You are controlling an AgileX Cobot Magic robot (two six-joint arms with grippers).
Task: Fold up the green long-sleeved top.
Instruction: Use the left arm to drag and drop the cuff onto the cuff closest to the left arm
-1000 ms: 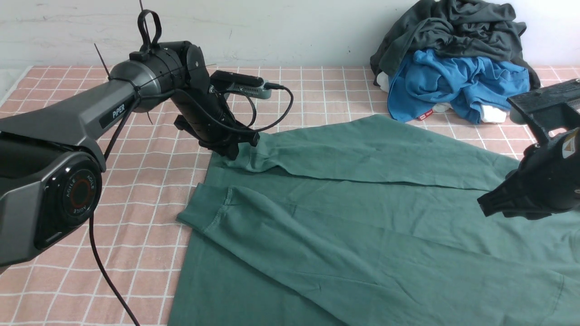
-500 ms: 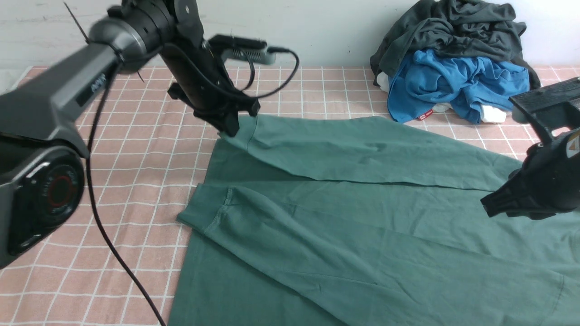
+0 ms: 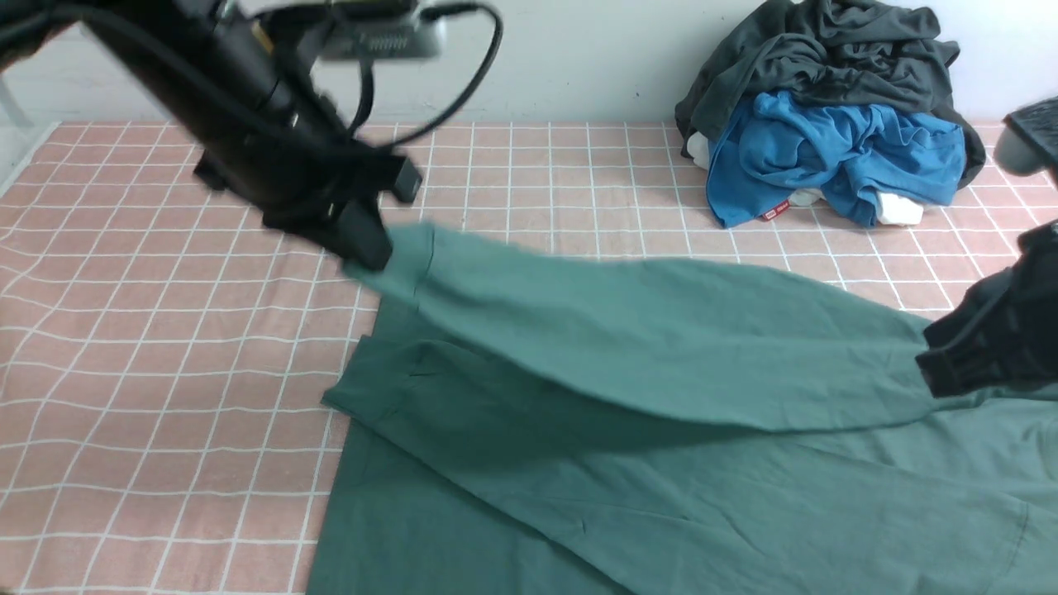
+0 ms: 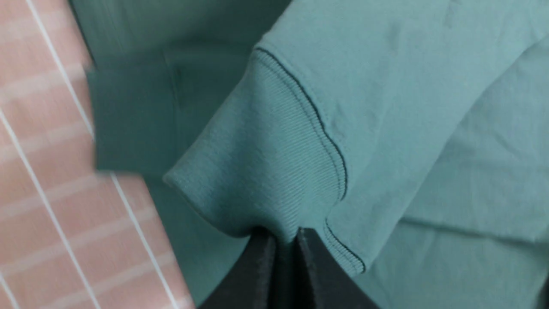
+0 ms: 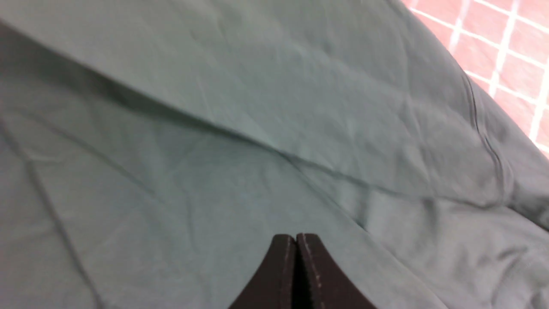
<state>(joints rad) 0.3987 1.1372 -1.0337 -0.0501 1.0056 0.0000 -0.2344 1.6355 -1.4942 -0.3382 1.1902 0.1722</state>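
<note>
The green long-sleeved top (image 3: 661,496) lies spread across the table's right half. My left gripper (image 3: 368,252) is shut on the ribbed cuff (image 4: 266,171) of the far sleeve (image 3: 645,330) and holds it up off the table, so the sleeve hangs stretched over the body. The left wrist view shows cuff fabric pinched between the jaws of the left gripper (image 4: 283,234). The near sleeve's cuff (image 3: 372,384) lies flat on the table. My right gripper (image 3: 938,372) hovers over the top near its right side. In its wrist view the right gripper (image 5: 296,236) is shut with nothing between its jaws.
A pink checked cloth (image 3: 165,372) covers the table. At the back right a dark charcoal-grey garment (image 3: 826,49) is heaped over a bright blue garment (image 3: 835,149). A pale wall (image 3: 579,49) runs along the far edge.
My left gripper has risen and swung left and nearer with the cuff, lifting the far sleeve off the table. The right arm has shifted slightly to the right.
</note>
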